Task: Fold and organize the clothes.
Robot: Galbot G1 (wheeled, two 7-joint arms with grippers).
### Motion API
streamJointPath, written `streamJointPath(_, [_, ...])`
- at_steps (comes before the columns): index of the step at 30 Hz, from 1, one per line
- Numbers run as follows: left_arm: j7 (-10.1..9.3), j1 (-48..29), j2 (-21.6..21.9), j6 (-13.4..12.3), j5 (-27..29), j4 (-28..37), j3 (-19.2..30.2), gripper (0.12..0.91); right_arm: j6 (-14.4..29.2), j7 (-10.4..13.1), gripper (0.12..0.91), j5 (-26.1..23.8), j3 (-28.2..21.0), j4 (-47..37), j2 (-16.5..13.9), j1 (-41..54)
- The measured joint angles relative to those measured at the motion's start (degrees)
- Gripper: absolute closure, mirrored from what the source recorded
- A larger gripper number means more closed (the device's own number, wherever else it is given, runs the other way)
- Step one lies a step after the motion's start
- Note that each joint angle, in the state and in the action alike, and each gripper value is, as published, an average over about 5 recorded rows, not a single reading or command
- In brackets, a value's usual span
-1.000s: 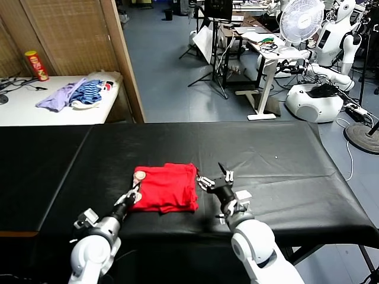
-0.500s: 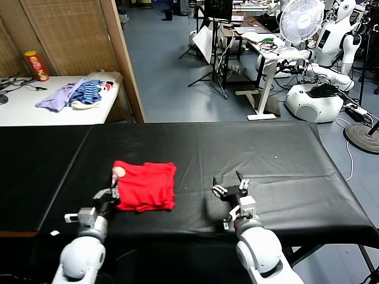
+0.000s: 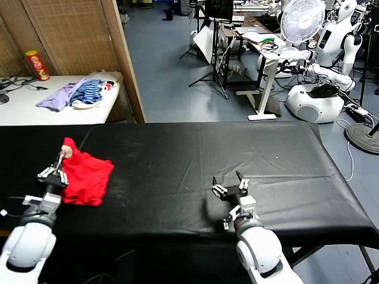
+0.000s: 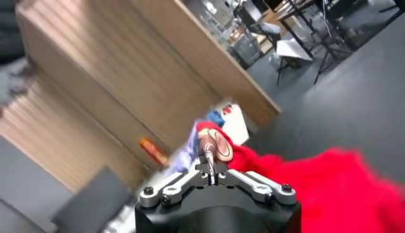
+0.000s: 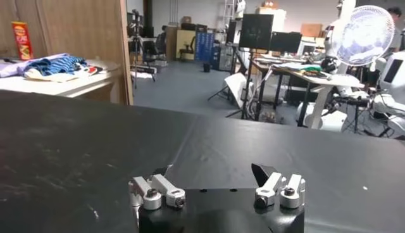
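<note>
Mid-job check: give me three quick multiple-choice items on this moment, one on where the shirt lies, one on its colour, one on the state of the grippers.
1. Where on the black table is the T-shirt?
A. near the robot's left end
B. at the centre
C. near the right end

2. What colour is the T-shirt?
A. lilac
B. blue-striped
C. bright red

3. How do the grippers stand?
A. both open
B. left gripper shut on the T-shirt, right gripper open and empty
C. right shut on the shirt, left open

Key: 1 A, the head view shows it bunched by the left arm; 2 C, plainly red in the head and left wrist views; 3 B, the left pinches the cloth's edge while the right's fingers stand spread over bare table.
</note>
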Motion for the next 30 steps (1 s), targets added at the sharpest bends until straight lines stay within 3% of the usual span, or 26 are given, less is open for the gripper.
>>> streamJointPath(4, [0.25,-0.6,-2.7,0.6,-5.7,-3.4,5.2,0.877,0.1,-0.2,0.227,0.0,0.7,0.4,-0.3,-0.8])
streamJointPath(12, [-1.35,-3.4,-11.6,3.3,-15.8,-3.6,21.0,0.877,0.6,-2.3,0.227,2.1,2.0,1.0,-1.7,-2.7])
streamJointPath(14, [-0.54,-4.1,-14.0,2.5,-15.5,-3.2,23.6,0.877,0.3,-3.5,0.227,3.7,1.8,1.0,-2.1,-2.7])
streamJointPath(17, [2.24,-4.8,-16.9,-0.1,-13.6,-2.6,25.9,0.850,-1.3,-5.3,0.227,6.9,1.1,0.6,-2.6,-2.5])
streamJointPath(20, [5.34,-4.8,-18.7,-3.0,-13.1,-2.7,27.0,0.729,-3.7,-6.9,0.227,10.8,0.0,0.1,-2.7,-1.9])
streamJointPath(25, [10.28,-3.7,-19.1,-9.6,-13.8,-4.2,27.2,0.445,-6.1,-7.5,0.227,17.8,-2.8,-1.5,-1.7,0.3])
streamJointPath(28, [10.64,-2.8,-18.8,-12.3,-15.4,-5.3,26.5,0.301,-6.0,-6.7,0.227,20.9,-4.6,-3.3,-0.7,2.5])
streamJointPath(30, [10.05,-2.2,-18.3,-13.3,-16.1,-5.7,25.8,0.251,-5.7,-5.7,0.227,22.9,-5.7,-5.0,0.2,4.2])
